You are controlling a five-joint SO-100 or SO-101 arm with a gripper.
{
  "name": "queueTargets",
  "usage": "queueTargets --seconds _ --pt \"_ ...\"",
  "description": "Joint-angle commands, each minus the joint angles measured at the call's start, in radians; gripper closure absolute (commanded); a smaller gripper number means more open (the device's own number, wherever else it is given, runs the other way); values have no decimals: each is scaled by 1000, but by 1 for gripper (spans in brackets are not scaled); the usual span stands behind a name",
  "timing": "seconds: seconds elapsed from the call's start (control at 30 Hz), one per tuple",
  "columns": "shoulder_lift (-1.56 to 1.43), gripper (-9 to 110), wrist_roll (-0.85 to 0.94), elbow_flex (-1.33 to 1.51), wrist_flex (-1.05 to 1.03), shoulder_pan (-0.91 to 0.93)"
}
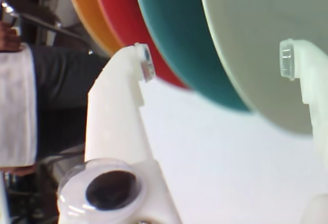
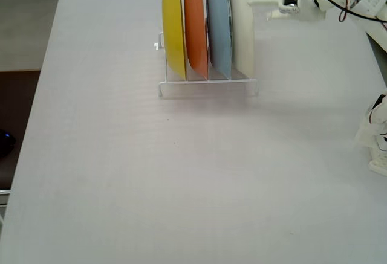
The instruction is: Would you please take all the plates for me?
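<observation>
Four plates stand upright on edge side by side in a white wire rack: yellow plate, orange plate, light blue plate, cream-white plate. My white gripper hovers at the rack's right end, pointing left at the cream-white plate and just short of its top edge. In the wrist view the gripper is open. The rims of the cream-white plate and the blue plate show between its fingers. The orange plate and yellow plate lie beyond the left fingertip.
White robot parts with wires stand at the table's right edge. The white table spreads wide in front of the rack. A dark object lies off the table's left side. A person's white shirt shows in the wrist view.
</observation>
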State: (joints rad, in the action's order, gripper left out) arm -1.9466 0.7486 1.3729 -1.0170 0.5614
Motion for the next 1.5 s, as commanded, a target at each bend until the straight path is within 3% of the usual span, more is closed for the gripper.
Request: queueTargets --seconds 0.0,0.43,0.67,0.87,1.17,1.47 --pt "46 72 38 -141 9 9" --pt "233 77 20 -290 49 20" --pt "321 101 -44 -365 49 20" --pt "319 102 -64 -446 -5 12" --pt "117 102 -104 -627 -256 15" --pt "-195 102 -155 -627 -313 -143"
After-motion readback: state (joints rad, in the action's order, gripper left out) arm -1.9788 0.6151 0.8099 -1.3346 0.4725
